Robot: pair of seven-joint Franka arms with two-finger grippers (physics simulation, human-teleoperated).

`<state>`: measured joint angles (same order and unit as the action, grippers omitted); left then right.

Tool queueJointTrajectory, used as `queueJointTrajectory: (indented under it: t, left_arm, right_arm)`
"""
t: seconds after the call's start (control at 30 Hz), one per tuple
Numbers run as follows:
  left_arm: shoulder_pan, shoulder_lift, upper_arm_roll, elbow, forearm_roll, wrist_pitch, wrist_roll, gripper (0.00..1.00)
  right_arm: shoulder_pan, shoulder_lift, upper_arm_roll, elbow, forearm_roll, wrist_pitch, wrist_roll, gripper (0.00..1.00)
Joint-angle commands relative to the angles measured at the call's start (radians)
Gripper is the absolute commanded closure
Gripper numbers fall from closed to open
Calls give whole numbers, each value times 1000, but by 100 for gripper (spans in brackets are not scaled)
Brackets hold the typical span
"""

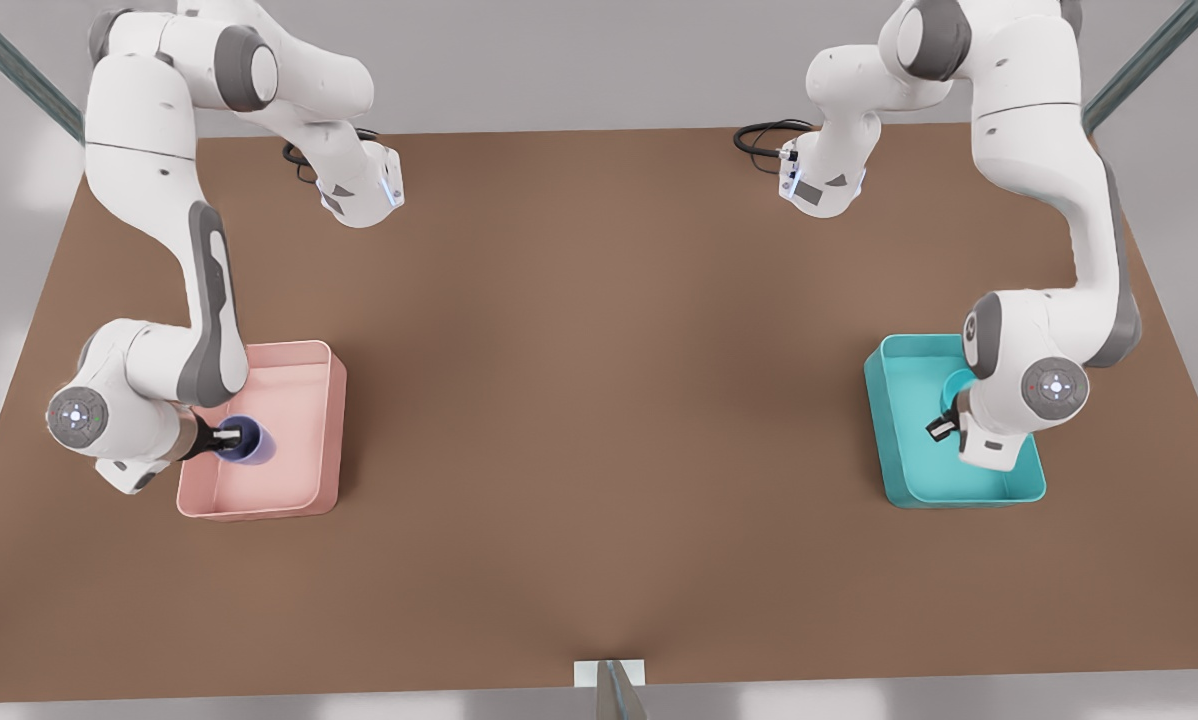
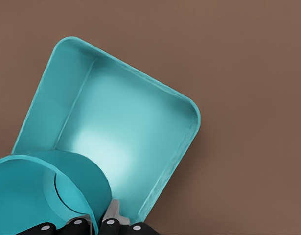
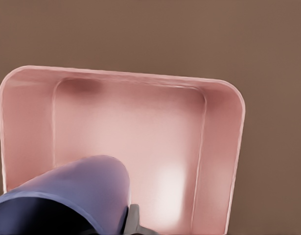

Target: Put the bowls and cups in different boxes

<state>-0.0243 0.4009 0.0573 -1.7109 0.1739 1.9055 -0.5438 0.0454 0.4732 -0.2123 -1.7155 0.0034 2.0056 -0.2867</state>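
Pink box is lying below the right gripper, fingers grasping the cup; left gripper is gripping the bowl over the teal box.

Legible text: I find none. No lettering, labels, brand marks or numbers that I can read on any surface.

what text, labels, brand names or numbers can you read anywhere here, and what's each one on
None: no readable text in any view.
The pink box, teal box, lavender cup held by the right gripper and teal bowl held by the left gripper are all plain.
The round joint caps on the arms carry small lit marks, too small to read as signs or letters.
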Motion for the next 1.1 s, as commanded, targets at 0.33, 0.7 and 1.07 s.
queueJointTrajectory:
  t: [0.33, 0.7, 1.07]
  left_arm:
    - [76, 190, 9, -76, -2, 224, 165, 76]
    - [-14, -202, -93, 253, -125, -440, 518, 0]
    - [-54, -145, -139, 355, -125, -476, 481, 0]
  right_arm:
    - [-5, 128, 8, -4, 79, 133, -322, 0]
    - [13, -151, 10, 108, 87, -243, -339, 0]
    - [48, -331, 97, 275, -80, -578, 139, 0]
